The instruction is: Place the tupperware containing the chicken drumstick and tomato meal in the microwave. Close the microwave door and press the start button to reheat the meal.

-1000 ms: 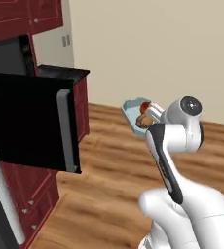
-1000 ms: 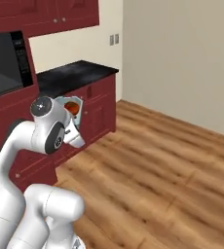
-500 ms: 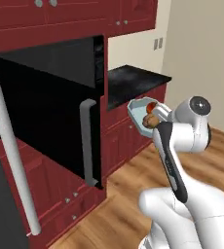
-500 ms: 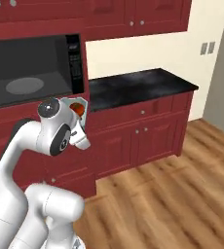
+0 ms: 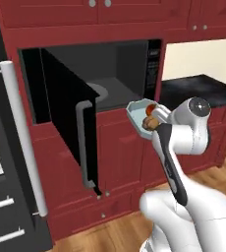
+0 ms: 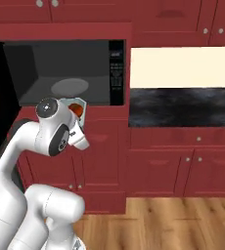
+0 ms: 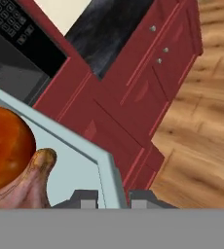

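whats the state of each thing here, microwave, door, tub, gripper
black built-in microwave: open, cavity holds just its grey turntable
black glass microwave door: swung wide open
pale-blue tupperware: held in the air in front of the microwave, chicken drumstick and tomato inside
gripper: shut on the tupperware rim

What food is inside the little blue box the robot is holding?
Inside the tupperware lie a round red tomato and a brown chicken drumstick, touching each other. The gripper pinches the rim. The picture's edge cuts off the rest of the box.
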You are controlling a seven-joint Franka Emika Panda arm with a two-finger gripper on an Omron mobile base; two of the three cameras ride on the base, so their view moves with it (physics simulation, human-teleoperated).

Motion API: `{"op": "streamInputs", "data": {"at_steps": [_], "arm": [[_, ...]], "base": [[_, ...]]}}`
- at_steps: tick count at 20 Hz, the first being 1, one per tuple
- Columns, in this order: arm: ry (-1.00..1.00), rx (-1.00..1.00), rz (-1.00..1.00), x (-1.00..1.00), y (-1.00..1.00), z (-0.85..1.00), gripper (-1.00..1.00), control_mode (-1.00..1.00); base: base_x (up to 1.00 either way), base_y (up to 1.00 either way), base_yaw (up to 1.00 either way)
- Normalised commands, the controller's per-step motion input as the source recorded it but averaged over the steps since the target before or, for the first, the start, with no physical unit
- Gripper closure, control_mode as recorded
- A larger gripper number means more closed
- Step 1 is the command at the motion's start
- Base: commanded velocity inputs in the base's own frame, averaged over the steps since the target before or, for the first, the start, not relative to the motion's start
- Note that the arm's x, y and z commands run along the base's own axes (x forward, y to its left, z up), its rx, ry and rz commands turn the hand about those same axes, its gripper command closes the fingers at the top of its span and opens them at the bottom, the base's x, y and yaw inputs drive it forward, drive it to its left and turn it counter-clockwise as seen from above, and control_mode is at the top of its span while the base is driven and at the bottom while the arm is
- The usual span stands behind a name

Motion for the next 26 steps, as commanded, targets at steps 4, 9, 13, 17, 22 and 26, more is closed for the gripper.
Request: {"op": "streamInputs", "data": {"at_steps": [4, 9, 13, 17, 22, 26], "arm": [[0.00, 0.00, 0.00, 0.00, 0.00, 0.00, 1.00, 1.00], [0.00, 0.00, 0.00, 0.00, 0.00, 0.00, 1.00, 1.00], [0.00, 0.00, 0.00, 0.00, 0.00, 0.00, 1.00, 1.00], [0.00, 0.00, 0.00, 0.00, 0.00, 0.00, 1.00, 1.00], [0.00, 0.00, 0.00, 0.00, 0.00, 0.00, 1.00, 1.00], [0.00, 0.00, 0.00, 0.00, 0.00, 0.00, 1.00, 1.00]], "base": [[0.51, -0.51, 0.59], [0.55, -0.28, 0.49], [0.54, -0.18, 0.42], [0.36, -0.34, 0.39], [0.16, -0.45, 0.30], [0.05, -0.36, 0.18]]}}
